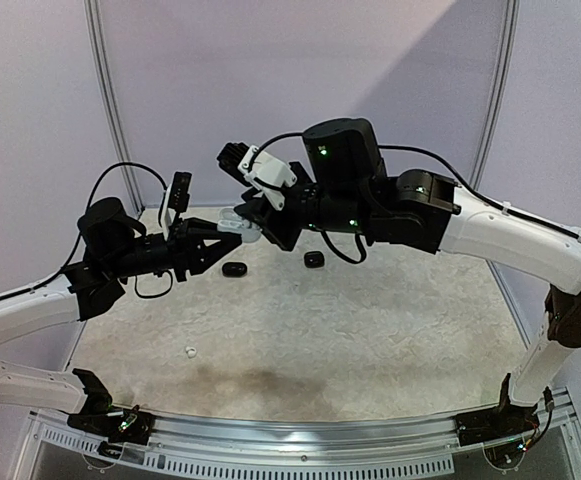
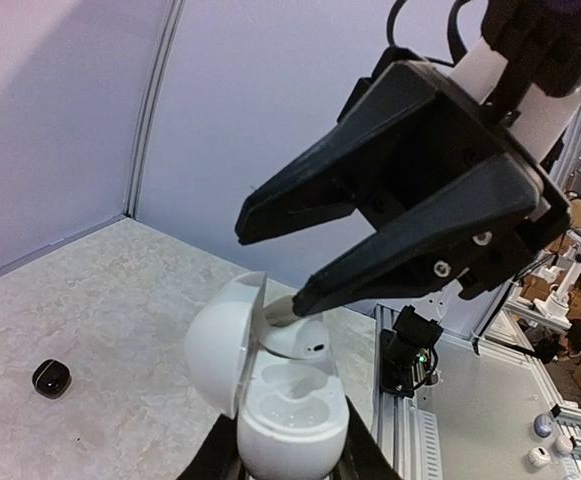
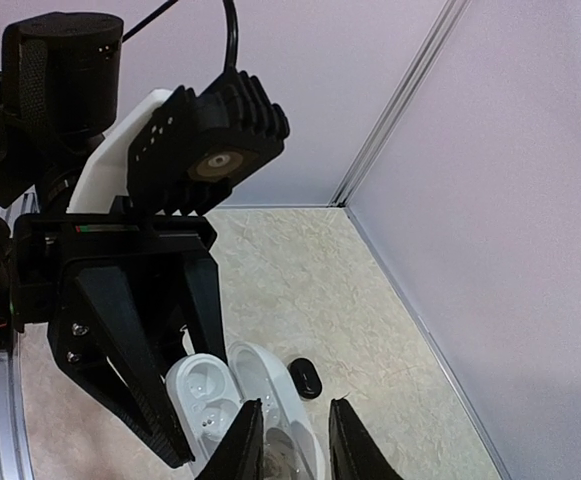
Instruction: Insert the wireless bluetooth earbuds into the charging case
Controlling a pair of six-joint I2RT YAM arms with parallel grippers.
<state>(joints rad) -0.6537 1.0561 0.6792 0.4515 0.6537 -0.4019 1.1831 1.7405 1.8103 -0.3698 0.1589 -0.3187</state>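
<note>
My left gripper [image 2: 288,458] is shut on the base of the white charging case [image 2: 292,415], held up off the table with its lid [image 2: 218,345] swung open to the left. Both wells of the case show. My right gripper [image 3: 292,438] reaches in from the upper right, part open at a white earbud [image 2: 308,338]. That earbud sits at the case's far rim, just above the far well. In the top view the two grippers meet at the case [image 1: 241,227]. Another tiny white earbud [image 1: 189,351] lies on the table near the left arm.
Two small black pebble-shaped cases [image 1: 234,269] [image 1: 313,260] lie closed on the pale mat below the grippers. Grey walls close off the back and sides. A metal rail [image 1: 290,445] runs along the near edge.
</note>
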